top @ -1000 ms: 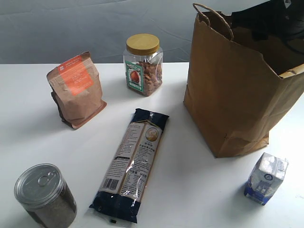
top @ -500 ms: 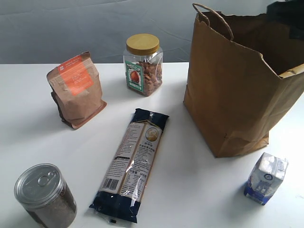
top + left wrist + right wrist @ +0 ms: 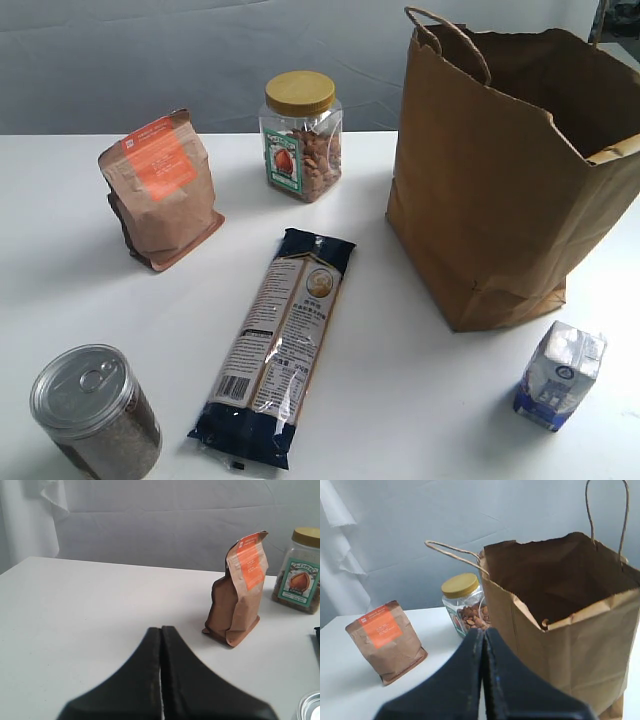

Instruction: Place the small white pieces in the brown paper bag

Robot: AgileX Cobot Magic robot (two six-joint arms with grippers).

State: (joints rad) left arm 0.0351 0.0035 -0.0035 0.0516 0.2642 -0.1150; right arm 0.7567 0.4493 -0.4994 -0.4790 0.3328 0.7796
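**Both grippers are being held shut while the bag's mouth is being left clear**

Exterior view: the brown paper bag (image 3: pixel 480 200) is being left standing open toward the far right corner of the desk (image 3: pixel 420 400). The dark arm that was being held over its mouth a second ago is no longer being seen there. None of the small white pieces is being shown on the desk, so whether they are lying inside the bag cannot be told. The withdrawal is being read as the close of a drop.

Left wrist view: the left gripper (image 3: pixel 161 630) is being held with its fingers pressed together, nothing between them, pointed toward the orange-labelled pouch (image 3: pixel 237 595).

Right wrist view: the right gripper (image 3: pixel 483 632) is likewise being held closed and empty, outside the bag. The bag's dim interior is being shown with no white piece being made out.
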